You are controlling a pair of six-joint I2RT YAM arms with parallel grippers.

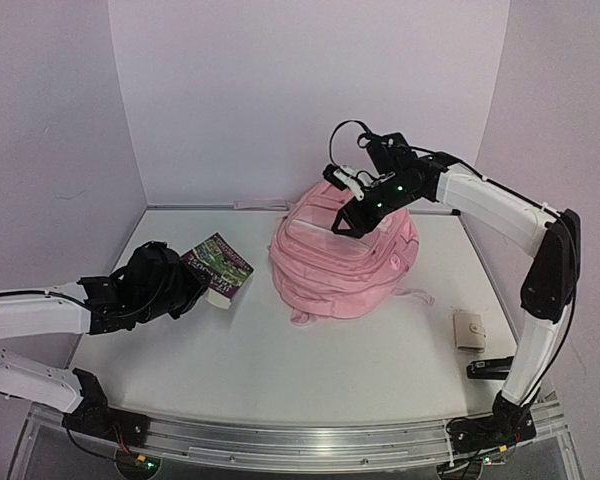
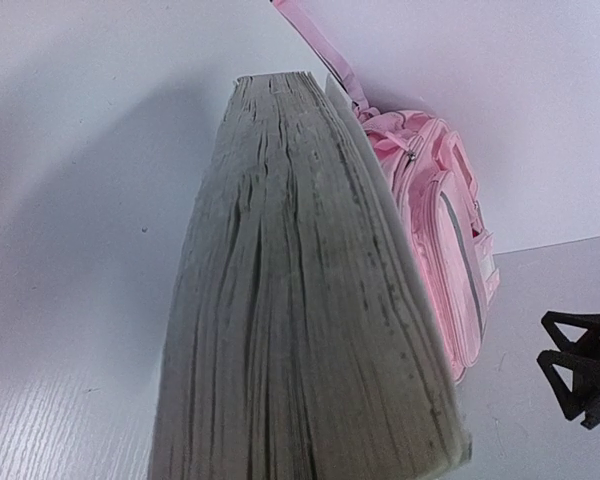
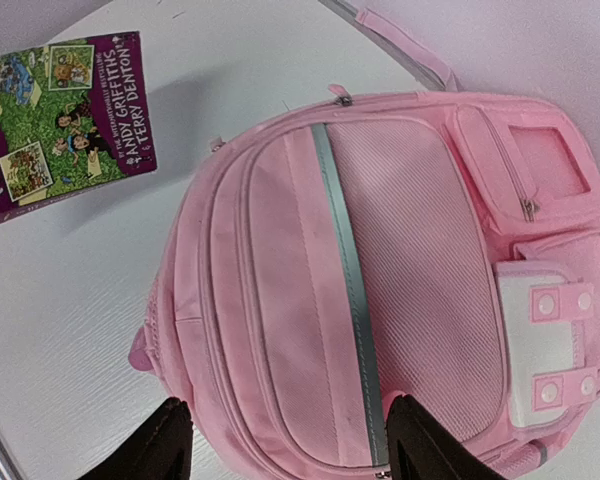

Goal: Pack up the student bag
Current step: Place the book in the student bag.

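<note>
Book [image 1: 218,265] pinched by L gripper [image 1: 194,287], ready for packing; R gripper [image 3: 287,442] spread above bag [image 3: 400,300], prob. to find zip [image 3: 342,98].

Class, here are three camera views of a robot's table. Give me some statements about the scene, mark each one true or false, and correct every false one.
1. The left end effector grips a thick paperback book with a purple and green cover. True.
2. The large pink fabric backpack hangs from a hook on the wall. False: it lies on the white table.
3. The right end effector is open above the backpack. True.
4. The small beige wallet sits on top of the backpack. False: it lies on the table near the right arm, apart from the backpack.
</note>
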